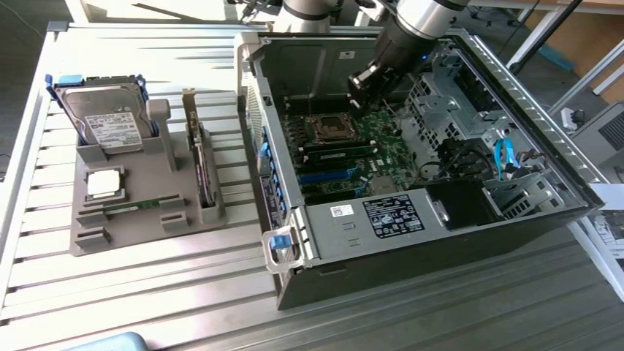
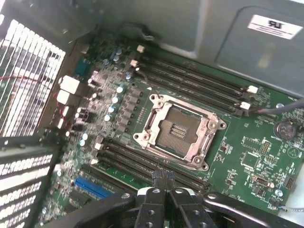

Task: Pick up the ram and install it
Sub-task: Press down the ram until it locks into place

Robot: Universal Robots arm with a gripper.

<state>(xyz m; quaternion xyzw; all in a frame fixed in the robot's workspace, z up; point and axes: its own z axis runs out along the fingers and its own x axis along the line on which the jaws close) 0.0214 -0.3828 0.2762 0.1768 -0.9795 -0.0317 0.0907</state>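
Ram, a long, narrow green circuit-board stick (image 1: 131, 208), sits in a slot of the grey plastic holder (image 1: 146, 228) on the slatted metal table (image 1: 127, 292), at the exterior view's left. Its long axis runs roughly left to right across the holder, just near of the square silver processor chip (image 1: 104, 184) and well apart from the arm. The black gripper (image 1: 357, 102) hangs inside the open black computer case (image 1: 390, 241), above the green motherboard (image 2: 247, 142). In the wrist view the gripper (image 2: 164, 176) has its fingertips pressed together with nothing between them, over the dark memory slots (image 2: 128, 159) just beside the empty metal-framed processor socket (image 2: 178, 130).
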